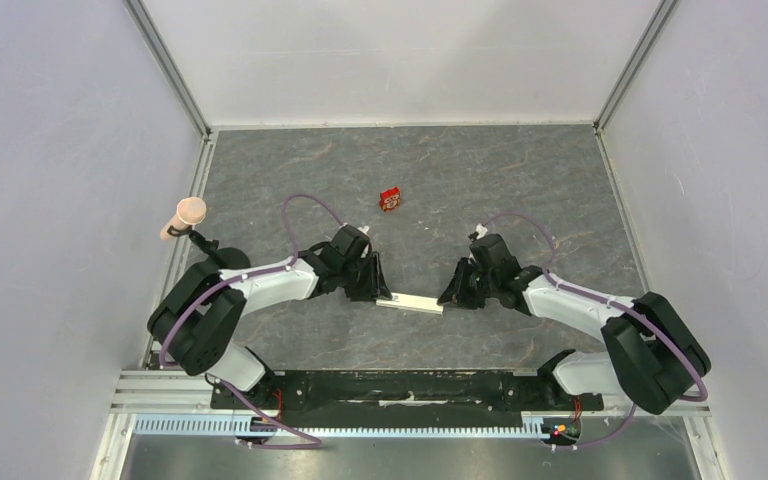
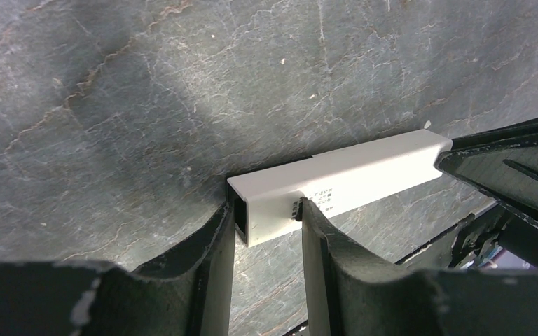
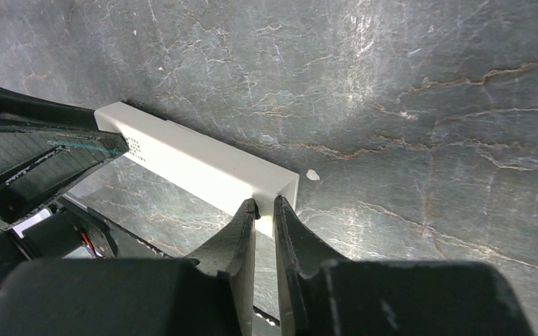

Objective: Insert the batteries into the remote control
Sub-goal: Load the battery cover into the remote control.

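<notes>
Remote control (image 1: 410, 302): lies at the near middle of the table (image 1: 520, 180), spanned between both arms. Left gripper (image 2: 266, 210): clamps one end across its width. Right gripper (image 3: 265, 204): pressed almost together, tips against the other end; cannot tell whether nipping an edge. Seems the opening step: seam (image 2: 313, 157) visible across the bar, no recess exposed, no batteries in view. Farther back, well apart, a small red box (image 1: 390, 199). Next probably calls for holding one end firm and sliding the cover off.

A small red box (image 1: 390, 199) rests on the grey slate tabletop (image 1: 520, 180).
</notes>
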`<state>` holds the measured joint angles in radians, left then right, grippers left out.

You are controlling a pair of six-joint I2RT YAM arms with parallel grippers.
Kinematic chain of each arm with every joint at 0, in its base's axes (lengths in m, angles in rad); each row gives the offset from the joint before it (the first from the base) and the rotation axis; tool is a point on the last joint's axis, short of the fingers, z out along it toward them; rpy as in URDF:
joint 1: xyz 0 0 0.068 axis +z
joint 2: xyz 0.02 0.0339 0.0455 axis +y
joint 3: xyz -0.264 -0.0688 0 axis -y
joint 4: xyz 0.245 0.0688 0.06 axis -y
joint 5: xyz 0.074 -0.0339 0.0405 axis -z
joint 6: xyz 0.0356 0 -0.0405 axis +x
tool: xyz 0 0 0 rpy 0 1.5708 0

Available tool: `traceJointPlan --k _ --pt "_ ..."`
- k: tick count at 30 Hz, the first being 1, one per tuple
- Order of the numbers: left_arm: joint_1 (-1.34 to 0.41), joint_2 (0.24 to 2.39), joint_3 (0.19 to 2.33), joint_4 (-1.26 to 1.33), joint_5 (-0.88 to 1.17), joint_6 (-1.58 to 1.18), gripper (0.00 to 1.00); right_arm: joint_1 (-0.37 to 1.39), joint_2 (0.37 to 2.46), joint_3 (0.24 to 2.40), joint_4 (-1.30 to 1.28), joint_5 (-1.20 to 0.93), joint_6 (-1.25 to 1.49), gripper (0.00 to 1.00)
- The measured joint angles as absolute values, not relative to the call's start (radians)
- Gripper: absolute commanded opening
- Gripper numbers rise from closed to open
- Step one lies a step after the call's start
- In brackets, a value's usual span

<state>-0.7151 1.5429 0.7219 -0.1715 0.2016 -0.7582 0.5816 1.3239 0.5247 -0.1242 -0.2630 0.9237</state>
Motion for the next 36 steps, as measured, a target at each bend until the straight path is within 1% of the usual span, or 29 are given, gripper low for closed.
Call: traceJointPlan --k 10,15,20,23,26,33,36 --pt "-0.707 1.522 0.657 -0.065 0.228 -0.769 0.02 0.638 1.327 0.532 -0.134 -0.176 1.034 0.16" --pt "-0.696 1.514 0.619 0.0 0.247 -0.773 0.02 0.706 1.353 0.596 -0.227 -0.062 1.091 0.1" --pt "-0.691 1.511 0.603 0.028 0.255 -0.773 0.02 0.767 1.381 0.658 -0.318 0.052 1.142 0.1" --pt "-0.691 1.511 0.601 0.033 0.257 -0.773 0.02 0.798 1.406 0.704 -0.377 0.107 1.15 0.15" --pt "-0.691 1.511 0.601 0.033 0.256 -0.773 0.02 0.818 1.438 0.757 -0.442 0.146 1.15 0.17" --pt "-0.691 1.511 0.605 0.03 0.255 -0.772 0.02 0.843 1.505 0.846 -0.544 0.189 1.153 0.24" --pt "-0.691 1.511 0.608 0.025 0.254 -0.772 0.02 0.846 1.522 0.861 -0.558 0.19 1.158 0.3"
